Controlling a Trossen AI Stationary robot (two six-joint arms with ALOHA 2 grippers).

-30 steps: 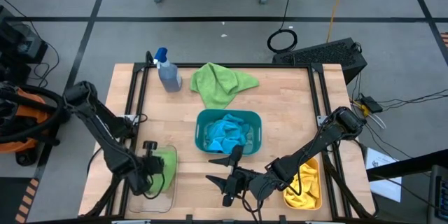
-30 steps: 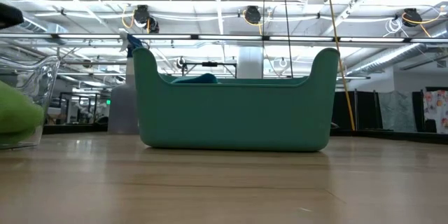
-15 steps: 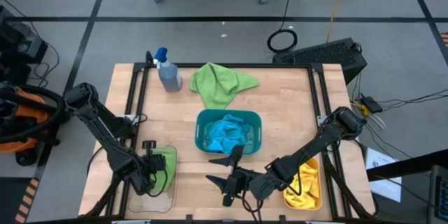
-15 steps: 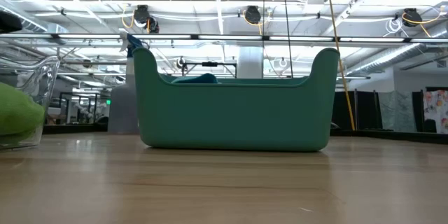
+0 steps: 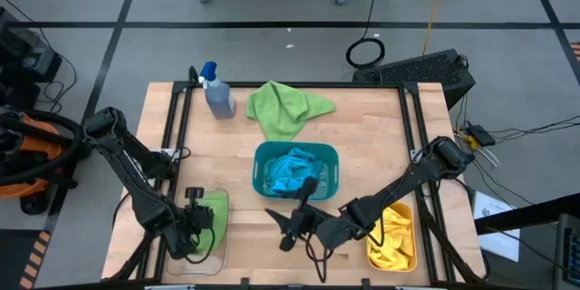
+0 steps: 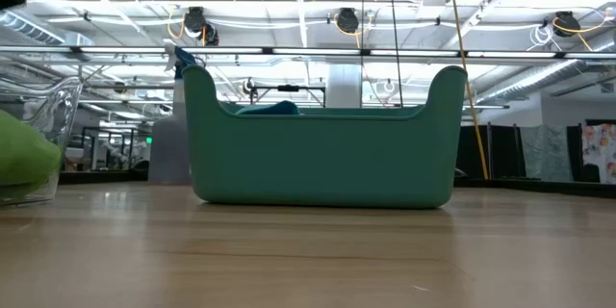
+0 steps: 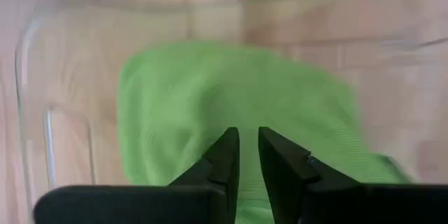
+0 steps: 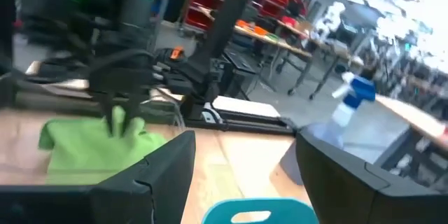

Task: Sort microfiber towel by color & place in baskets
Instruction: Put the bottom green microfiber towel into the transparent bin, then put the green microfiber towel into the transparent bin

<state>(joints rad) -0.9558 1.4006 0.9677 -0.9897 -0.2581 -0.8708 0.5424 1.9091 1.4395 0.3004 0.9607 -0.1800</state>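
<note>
Jaws of the right gripper (image 5: 288, 227) stand apart; the loose green towel (image 5: 285, 109) lies ahead, beyond the teal basket (image 5: 260, 156).

Low view: clear see-through plastic tub (image 6: 38, 144) and its lime green cloth (image 6: 21, 159) cut off at picture edge. Tall wall of the teal plastic tub (image 6: 322, 149) hides most of the bright blue cloth (image 6: 274, 108) inside. Right wrist view blurred in parts.

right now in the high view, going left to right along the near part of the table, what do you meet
clear tub with a green cloth → left end effector over it → right end effector → orange tub with yellow cloths
</note>
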